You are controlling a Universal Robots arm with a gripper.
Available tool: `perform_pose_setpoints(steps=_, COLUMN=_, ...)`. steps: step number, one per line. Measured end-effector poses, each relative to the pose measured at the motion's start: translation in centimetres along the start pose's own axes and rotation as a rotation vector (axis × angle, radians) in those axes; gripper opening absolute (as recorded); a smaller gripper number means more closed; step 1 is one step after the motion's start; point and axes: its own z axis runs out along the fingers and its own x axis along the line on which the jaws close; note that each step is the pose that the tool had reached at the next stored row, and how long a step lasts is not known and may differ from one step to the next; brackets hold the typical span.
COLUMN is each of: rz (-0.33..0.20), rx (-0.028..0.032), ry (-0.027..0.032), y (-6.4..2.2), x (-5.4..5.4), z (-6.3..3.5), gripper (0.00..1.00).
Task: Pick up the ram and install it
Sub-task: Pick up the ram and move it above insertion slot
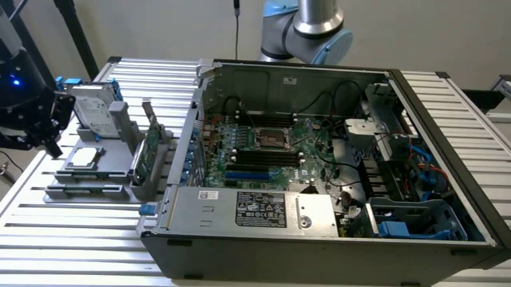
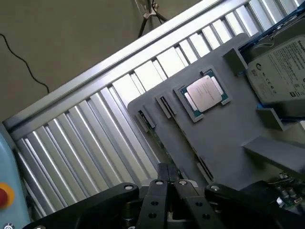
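Observation:
My gripper (image 2: 167, 183) is shut, its two black fingers pressed together with nothing seen between them. It hangs over the near edge of the grey parts tray (image 2: 224, 138). The ram (image 2: 161, 142) shows as a thin green edge standing in a slot of that tray, running toward my fingertips. In the exterior view my gripper (image 1: 48, 140) sits at the far left, just beside the tray (image 1: 56, 194). The open computer case (image 1: 319, 257) lies to the exterior view's right, its motherboard (image 1: 271, 149) showing several dark memory slots.
The tray also holds a silver processor (image 2: 204, 93), a hard drive (image 2: 281, 67) and a taller green card with a metal bracket (image 1: 145, 152). Everything rests on a slatted metal table (image 1: 80, 251). The arm's base (image 1: 307, 30) rises behind the case.

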Motion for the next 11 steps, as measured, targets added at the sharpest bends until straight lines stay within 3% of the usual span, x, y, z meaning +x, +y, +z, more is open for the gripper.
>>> perform_pose_setpoints(steps=11, rz=-0.2, rx=0.0093, ry=0.0075, y=-0.01, x=-0.01, z=0.39, gripper=0.11)
